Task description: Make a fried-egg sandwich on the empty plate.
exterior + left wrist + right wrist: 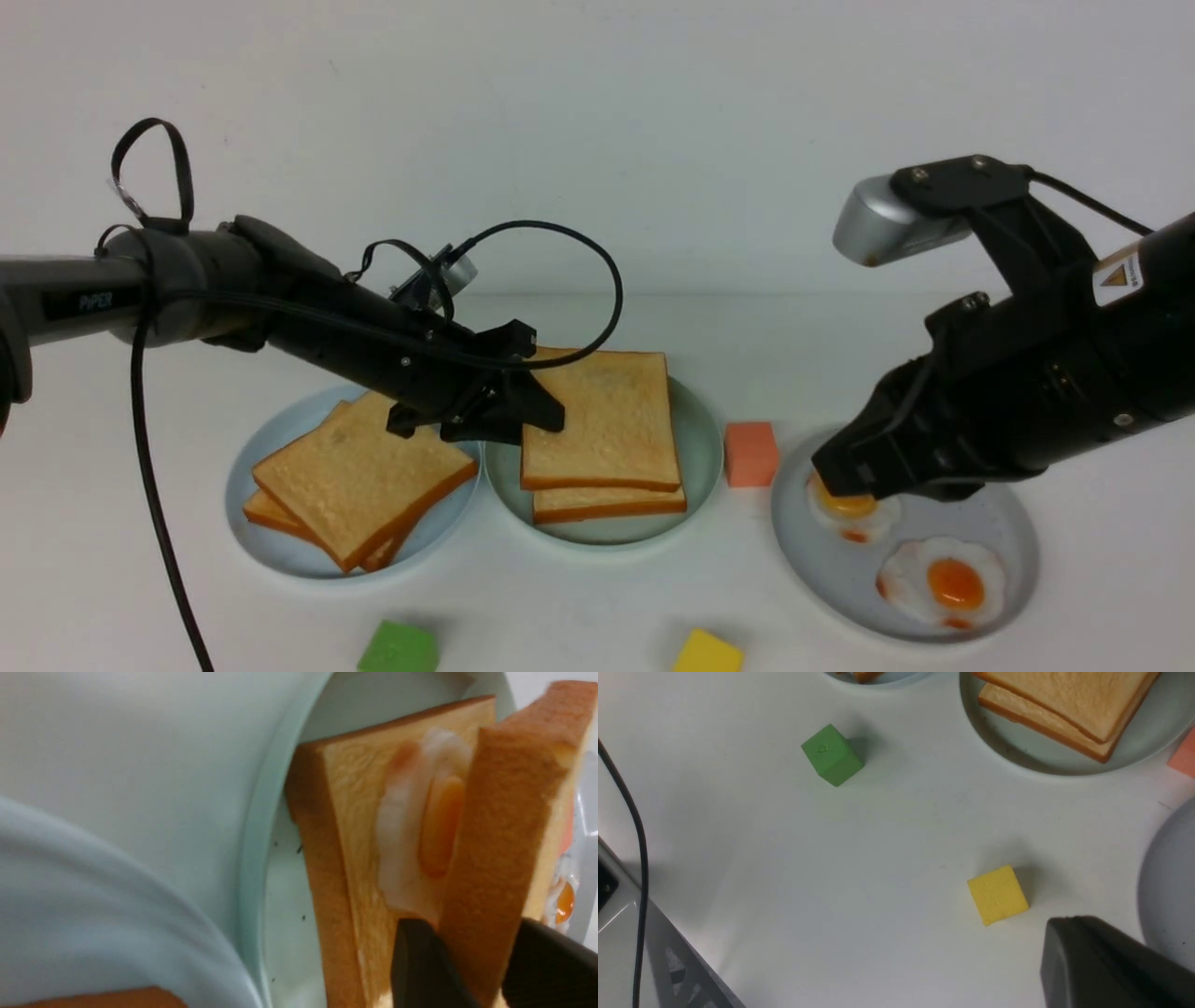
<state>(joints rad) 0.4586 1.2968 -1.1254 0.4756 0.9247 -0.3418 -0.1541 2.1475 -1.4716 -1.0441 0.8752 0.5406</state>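
Mint-green plate, holding: lower toast slice, fried egg, upper toast slice. Left claw: fingers astride the upper slice's edge; grip cannot be told. Right claw: narrow, closed, right of that plate. Pale blue plate: left of it.

From my station this reads as a robotics lab or test setup: I see a robot arm marked "PiPER" with loose cables, a bare white wall and a plain white desk.
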